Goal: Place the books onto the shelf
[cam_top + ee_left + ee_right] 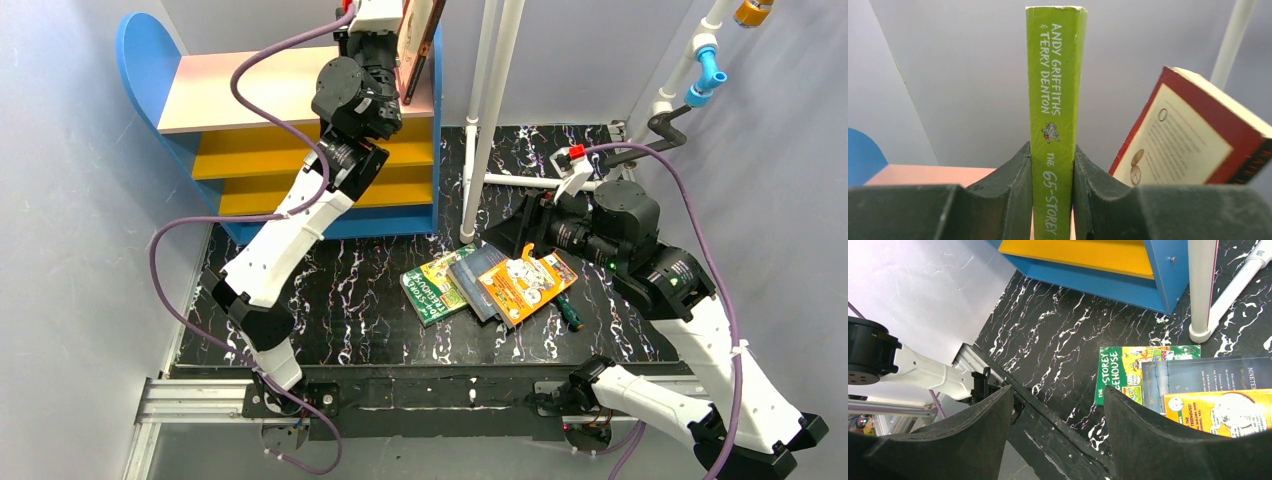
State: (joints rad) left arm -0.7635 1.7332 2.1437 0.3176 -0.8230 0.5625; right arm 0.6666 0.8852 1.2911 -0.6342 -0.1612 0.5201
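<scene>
- Left gripper (1053, 167): clamped on the lime-green book (1055, 75), held upright over the shelf (290, 90) top board, upper centre of the top view.
- Red-bordered book (1188, 140): tilted, just right of it.
- Right gripper (1055, 430): wide, holding nothing, above the bench (340, 300).
- Frame centre, 3 overlapping: green book (435, 285), dark blue book (480, 268), orange book (520, 285).

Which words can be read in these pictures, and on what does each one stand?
"ANDY GRIFFITHS & TERRY DENTON": spine of the lime-green book.
"THE 65-STOREY", cut off below: same spine.
"STOREY": cover of the green book.
"EHOUSE", start hidden: same cover.
"NINETE", cut by the orange book: dark blue book.
"TREEHOUSE": orange book.
Red-bordered book: print too small to read.
</scene>
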